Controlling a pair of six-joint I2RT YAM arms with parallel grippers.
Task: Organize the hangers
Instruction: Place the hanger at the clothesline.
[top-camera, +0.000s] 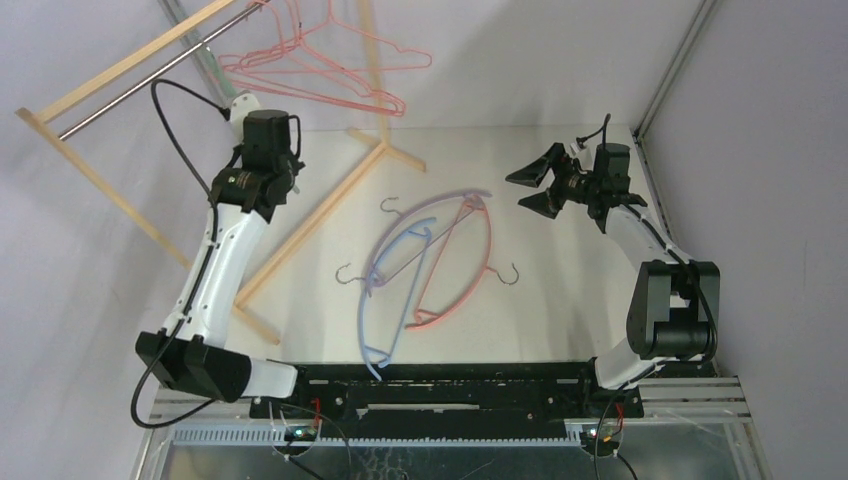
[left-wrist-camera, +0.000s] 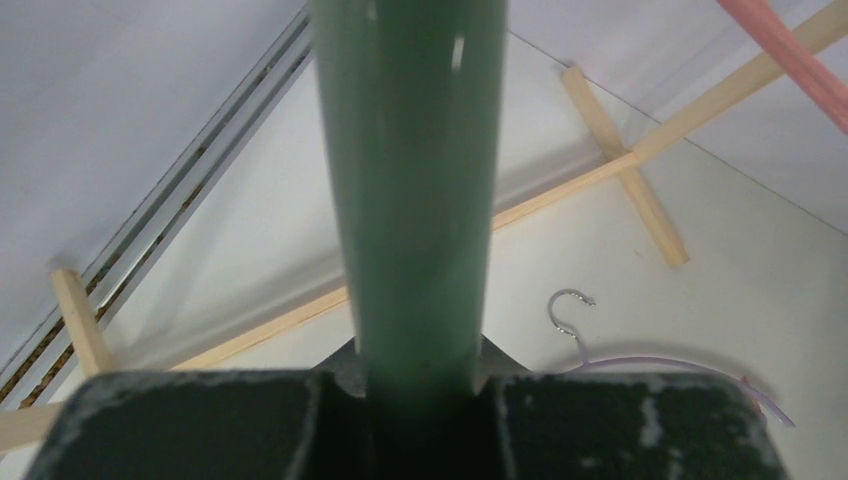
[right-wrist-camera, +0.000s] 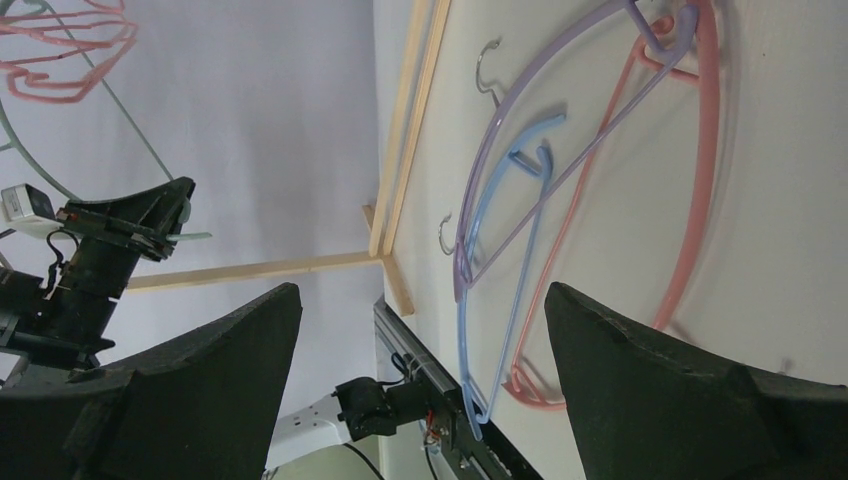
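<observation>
Gripping the green hanger (left-wrist-camera: 410, 180) in our left gripper (left-wrist-camera: 420, 392), clamped tight
Our right gripper (top-camera: 536, 187) gapes wide, empty, above the table (top-camera: 560, 330)

Bright, even light, soft shadows; the close green hanger (left-wrist-camera: 415, 200) blurs.
</observation>
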